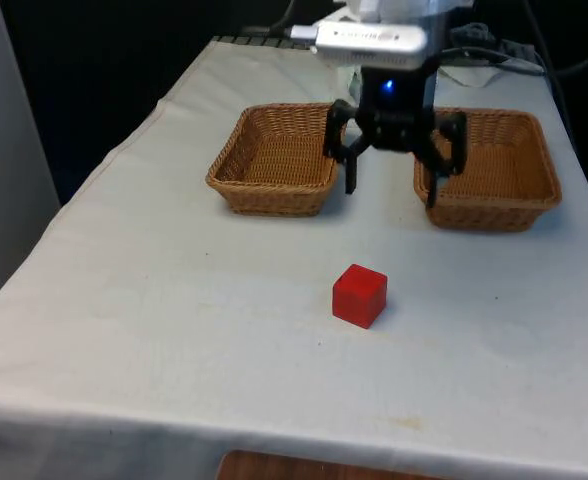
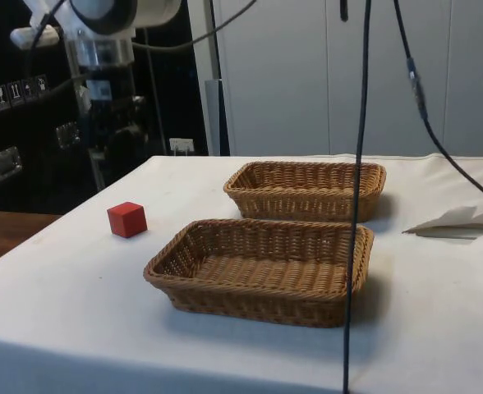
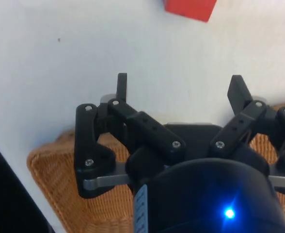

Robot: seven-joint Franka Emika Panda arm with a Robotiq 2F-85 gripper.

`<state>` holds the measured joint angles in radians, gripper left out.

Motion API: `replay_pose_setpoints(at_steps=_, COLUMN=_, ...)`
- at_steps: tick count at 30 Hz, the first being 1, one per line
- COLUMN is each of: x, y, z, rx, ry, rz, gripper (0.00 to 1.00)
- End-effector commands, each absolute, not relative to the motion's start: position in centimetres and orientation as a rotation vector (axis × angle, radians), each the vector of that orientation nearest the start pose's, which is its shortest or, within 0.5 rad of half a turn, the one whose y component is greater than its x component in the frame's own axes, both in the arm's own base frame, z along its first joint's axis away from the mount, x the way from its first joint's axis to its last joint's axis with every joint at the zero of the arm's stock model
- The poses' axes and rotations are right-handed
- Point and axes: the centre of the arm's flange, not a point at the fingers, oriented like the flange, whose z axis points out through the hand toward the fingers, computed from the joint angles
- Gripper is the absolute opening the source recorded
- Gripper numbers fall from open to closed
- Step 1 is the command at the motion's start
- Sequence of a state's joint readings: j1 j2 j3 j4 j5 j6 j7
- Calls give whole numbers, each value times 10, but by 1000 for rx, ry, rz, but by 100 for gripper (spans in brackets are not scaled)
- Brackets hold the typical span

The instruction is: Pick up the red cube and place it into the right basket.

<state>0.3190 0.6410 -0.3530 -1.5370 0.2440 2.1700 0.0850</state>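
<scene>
— While the gripper hangs wide open between the baskets, where's the red cube?

— Well in front of them, untouched. Descending off-centre, a finger could nudge the cube aside instead of straddling it.

Plain bright red on the cube, no markings. Golden-tan wicker, tightly woven, on the left basket and the right basket alike. Matte black on the gripper and its fingers. White on the tablecloth, with a few faint brownish stains near its front edge.
</scene>
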Motion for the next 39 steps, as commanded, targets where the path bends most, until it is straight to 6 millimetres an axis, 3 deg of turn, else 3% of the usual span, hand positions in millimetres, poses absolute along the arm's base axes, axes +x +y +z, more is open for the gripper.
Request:
replay_pose_setpoints(at_steps=1, x=710, y=23, z=294, rx=-3120, ry=302, rz=-61, gripper=100)
replay_pose_setpoints(at_steps=11, x=729, y=16, z=264, rx=-3099, ry=340, rz=-103, gripper=100)
replay_pose_setpoints(at_steps=12, x=726, y=17, z=268, rx=-3110, ry=337, rz=-98, gripper=100)
replay_pose_setpoints(at_steps=39, x=737, y=1, z=212, rx=-3113, ry=381, rz=-96, gripper=100)
